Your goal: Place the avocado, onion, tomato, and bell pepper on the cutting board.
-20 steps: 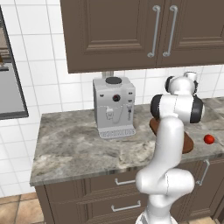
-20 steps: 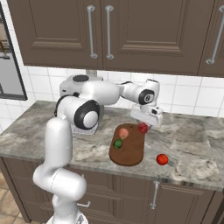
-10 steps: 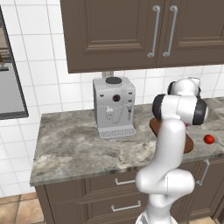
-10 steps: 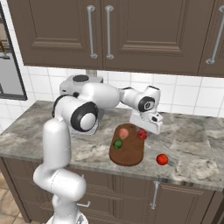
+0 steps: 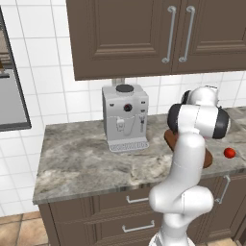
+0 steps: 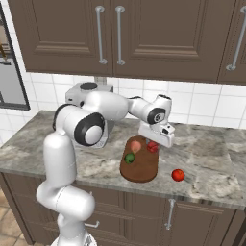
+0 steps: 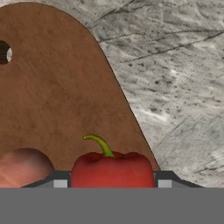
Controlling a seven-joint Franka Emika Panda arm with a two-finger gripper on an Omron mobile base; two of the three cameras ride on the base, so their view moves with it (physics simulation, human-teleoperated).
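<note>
My gripper is closed around the pepper, above the board; the onion sits just beside my fingers.

wall: white tiles | cabinets: dark brown | counter: grey marble | coffee machine

The arm reaches forward, tool pointing down, jaws partly closed.

Even, bright rendered light, soft faint shadows, mild sheen on cabinets, sharp throughout, no glare
</note>
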